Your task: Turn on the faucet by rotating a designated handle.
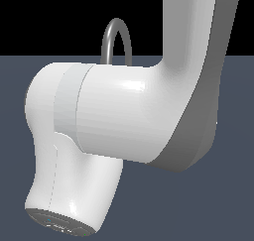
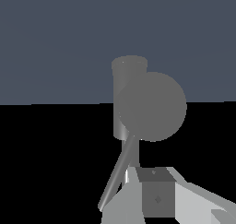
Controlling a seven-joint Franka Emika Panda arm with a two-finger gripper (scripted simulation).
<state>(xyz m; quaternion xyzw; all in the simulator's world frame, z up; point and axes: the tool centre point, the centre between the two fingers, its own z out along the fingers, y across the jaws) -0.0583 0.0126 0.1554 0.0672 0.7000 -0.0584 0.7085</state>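
Observation:
In the exterior view only the top of the faucet's (image 1: 116,36) grey gooseneck arch shows above my white arm; its base, the handle and my gripper are hidden behind the arm. In the wrist view the faucet's cylindrical base (image 2: 128,87) stands straight ahead, with a round grey part (image 2: 154,105) in front of it. The handle (image 2: 119,172) is a thin grey rod slanting from under that round part toward my gripper (image 2: 152,184). Its free end lies right beside my fingertips (image 2: 156,197). The fingers show no gap between them and hold nothing.
My bulky white arm (image 1: 124,116) fills most of the exterior view. A flat dark blue-grey floor (image 1: 233,195) lies under everything, with a black background above it.

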